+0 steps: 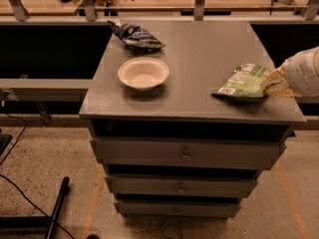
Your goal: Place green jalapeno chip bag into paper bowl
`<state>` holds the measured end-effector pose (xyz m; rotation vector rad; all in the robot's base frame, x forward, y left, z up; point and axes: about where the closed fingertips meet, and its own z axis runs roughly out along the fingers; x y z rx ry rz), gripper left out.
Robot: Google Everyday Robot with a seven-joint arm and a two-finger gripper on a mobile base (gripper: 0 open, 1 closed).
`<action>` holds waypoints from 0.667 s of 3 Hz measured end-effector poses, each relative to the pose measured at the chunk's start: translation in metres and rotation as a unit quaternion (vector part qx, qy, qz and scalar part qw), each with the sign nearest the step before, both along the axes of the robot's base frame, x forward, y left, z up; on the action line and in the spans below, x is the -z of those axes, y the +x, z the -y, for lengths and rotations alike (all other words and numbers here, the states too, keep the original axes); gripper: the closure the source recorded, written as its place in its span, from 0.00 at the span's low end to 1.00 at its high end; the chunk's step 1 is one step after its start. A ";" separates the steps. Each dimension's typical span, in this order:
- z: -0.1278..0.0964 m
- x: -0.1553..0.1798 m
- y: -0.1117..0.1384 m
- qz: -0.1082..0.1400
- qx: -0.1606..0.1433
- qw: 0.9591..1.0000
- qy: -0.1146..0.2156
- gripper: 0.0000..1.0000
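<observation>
You have the gripper (273,81) at the right edge of the cabinet (204,44), touching the right end of the chip bag (240,81), which lies near the front right of the top, well apart from the bowl (143,72) to its left; whether it grips the bag, you cannot tell.

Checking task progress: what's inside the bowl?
Nothing: the bowl shows a bare, uncovered inside. The green bag lies apart on the cabinet top, the gripper at its right edge.
</observation>
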<state>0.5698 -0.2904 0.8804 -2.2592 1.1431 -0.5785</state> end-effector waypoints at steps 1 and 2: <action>-0.003 -0.003 0.002 0.003 -0.004 1.000 -0.001 1.00; -0.014 -0.026 0.011 0.023 -0.021 0.999 -0.006 1.00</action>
